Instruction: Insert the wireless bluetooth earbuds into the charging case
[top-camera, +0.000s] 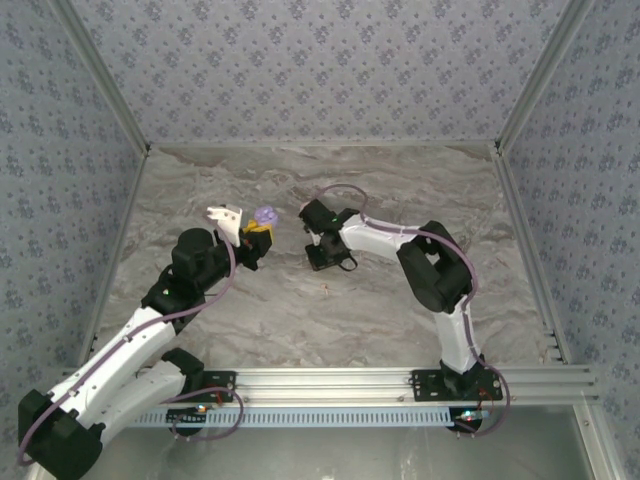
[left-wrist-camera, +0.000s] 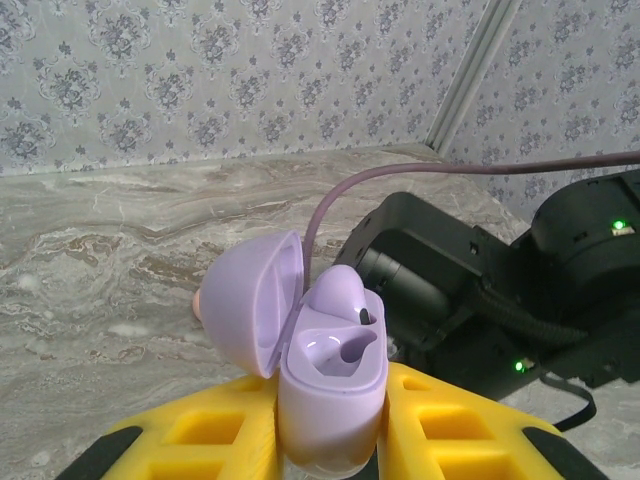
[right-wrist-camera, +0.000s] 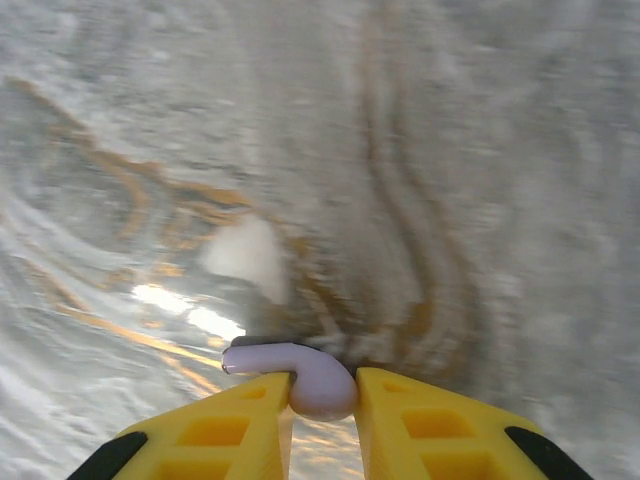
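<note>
The left end effector (left-wrist-camera: 332, 402) is clamped narrow on the lilac charging case (left-wrist-camera: 330, 395), its yellow fingers (left-wrist-camera: 225, 425) pressed against both sides of the body and holding it upright. The lid (left-wrist-camera: 255, 300) is hinged open, tipped toward ten o'clock of the body. One seated lilac earbud (left-wrist-camera: 338, 292) sits in the socket at the twelve o'clock side, and the nearer socket (left-wrist-camera: 335, 352) is bare. A pale pink blob (left-wrist-camera: 201, 300) peeks out at nine o'clock of the lid, too hidden to identify.

From above, the case is off the marbled desk (top-camera: 400, 190), at ten o'clock of the right end effector (top-camera: 326, 255) and near it but apart.

The right end effector is closed narrow on a second lilac earbud (right-wrist-camera: 300, 366), pinching its rounded bulb while the stem points toward nine o'clock. The desk beneath it is blurred.
</note>
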